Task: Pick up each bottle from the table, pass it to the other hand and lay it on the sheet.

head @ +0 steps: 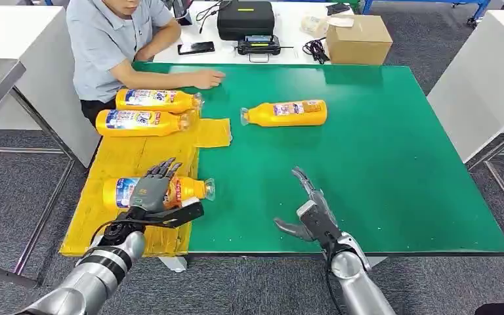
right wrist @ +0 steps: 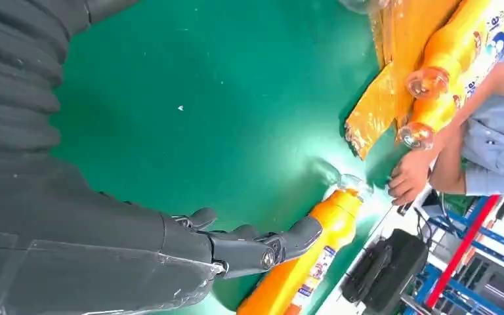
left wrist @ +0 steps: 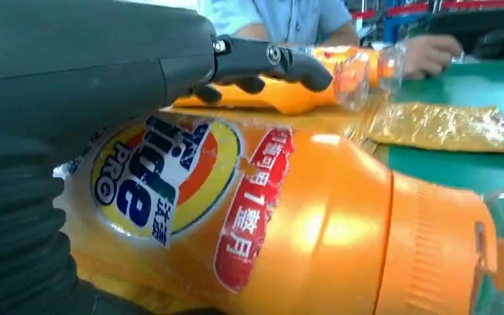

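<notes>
My left hand (head: 152, 188) lies across the nearest bottle (head: 193, 189) at lower left of the head view, on the yellow sheet (head: 121, 161); whether the fingers clasp it, I can't tell. Long axis runs left-right, cap toward frame right. My right hand (head: 310, 210), lower centre, is spread and holding nothing. I judge it is waiting for the bottle on the green table (head: 285, 113), upper centre, cap pointing left.

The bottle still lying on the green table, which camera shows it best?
The head view: the bottle lies there whole on the bare table, cap and label clear. The right wrist view shows it partly behind that hand. I cannot pick it out in the left wrist view.
</notes>
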`<action>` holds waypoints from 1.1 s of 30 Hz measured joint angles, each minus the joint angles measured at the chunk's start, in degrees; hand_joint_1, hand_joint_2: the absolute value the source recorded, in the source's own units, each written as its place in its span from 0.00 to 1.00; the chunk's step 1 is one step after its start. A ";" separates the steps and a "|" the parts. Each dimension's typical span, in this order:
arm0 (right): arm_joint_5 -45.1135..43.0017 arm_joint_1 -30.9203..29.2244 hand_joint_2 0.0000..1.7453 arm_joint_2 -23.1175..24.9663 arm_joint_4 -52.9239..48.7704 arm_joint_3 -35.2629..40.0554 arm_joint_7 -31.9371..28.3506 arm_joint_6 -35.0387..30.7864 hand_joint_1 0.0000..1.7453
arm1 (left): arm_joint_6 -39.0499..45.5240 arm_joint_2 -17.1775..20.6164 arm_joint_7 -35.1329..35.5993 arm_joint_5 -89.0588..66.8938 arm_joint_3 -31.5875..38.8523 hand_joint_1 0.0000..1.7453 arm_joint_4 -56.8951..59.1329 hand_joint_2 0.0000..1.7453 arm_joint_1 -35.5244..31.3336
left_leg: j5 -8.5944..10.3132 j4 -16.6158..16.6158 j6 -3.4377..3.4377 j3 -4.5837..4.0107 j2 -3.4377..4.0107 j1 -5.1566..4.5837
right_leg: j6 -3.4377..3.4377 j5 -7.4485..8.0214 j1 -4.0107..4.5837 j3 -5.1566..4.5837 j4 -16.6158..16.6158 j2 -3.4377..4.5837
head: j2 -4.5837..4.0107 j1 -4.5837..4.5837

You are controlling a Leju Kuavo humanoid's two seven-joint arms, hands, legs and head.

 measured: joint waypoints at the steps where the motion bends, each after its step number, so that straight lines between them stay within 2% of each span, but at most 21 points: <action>1: 0.07 -0.14 1.00 0.04 0.11 0.00 0.00 0.00 0.00 | 0.11 -0.20 0.00 -0.24 -0.15 0.00 0.00 1.00 0.02 | 0.00 0.00 0.00 -0.03 0.03 0.00 | 0.00 0.00 0.00 -0.03 0.00 0.01 | 0.00 0.02; 5: 0.11 -0.65 1.00 0.09 0.70 0.00 0.00 0.04 0.00 | 0.96 -0.50 0.07 -0.31 -0.79 0.00 0.00 1.00 0.03 | 0.00 0.01 0.00 -0.14 0.04 0.00 | 0.00 0.00 0.00 -0.17 0.00 0.01 | 0.00 0.02; 12: 0.07 -2.54 1.00 0.74 3.10 0.24 -0.31 0.61 0.00 | 9.53 -2.77 -3.36 -0.81 -1.64 0.00 -1.37 1.00 -1.00 | 0.00 0.01 -0.01 -0.34 0.03 0.00 | 0.01 0.00 0.00 -0.35 0.01 0.01 | 0.00 0.02; 17: -0.61 -3.77 1.00 1.22 5.07 0.50 -0.61 0.52 0.00 | 9.81 -4.61 -4.35 -0.20 -1.66 0.00 -1.75 1.00 -2.37 | 0.00 0.01 0.00 -0.36 0.04 0.00 | 0.01 0.01 0.00 -0.35 0.01 0.01 | 0.00 0.02; 29: -0.70 -3.99 1.00 1.20 6.58 0.50 -0.63 0.24 0.00 | 9.81 -4.72 -4.52 0.26 -1.66 0.00 -1.75 1.00 -2.38 | 0.00 0.01 -0.01 -0.37 0.03 0.00 | 0.01 0.00 0.00 -0.37 0.01 0.01 | 0.00 0.02; 32: -0.68 -3.86 1.00 1.20 6.62 0.50 -0.61 -0.39 0.00 | 9.83 -4.90 -8.18 3.59 -1.60 0.00 -2.90 1.00 -1.19 | 0.00 0.02 0.00 -0.35 0.04 -0.01 | 0.01 0.00 0.00 -0.38 0.00 0.01 | 0.00 0.00; 33: -0.79 -3.56 0.00 1.18 6.58 0.50 -0.61 -0.72 0.00 | 9.83 -5.25 -10.96 6.75 -1.46 0.00 -4.14 1.00 -0.03 | 0.00 0.02 0.00 -0.36 0.03 -0.01 | 0.01 0.00 0.00 -0.38 0.00 0.01 | 0.00 0.00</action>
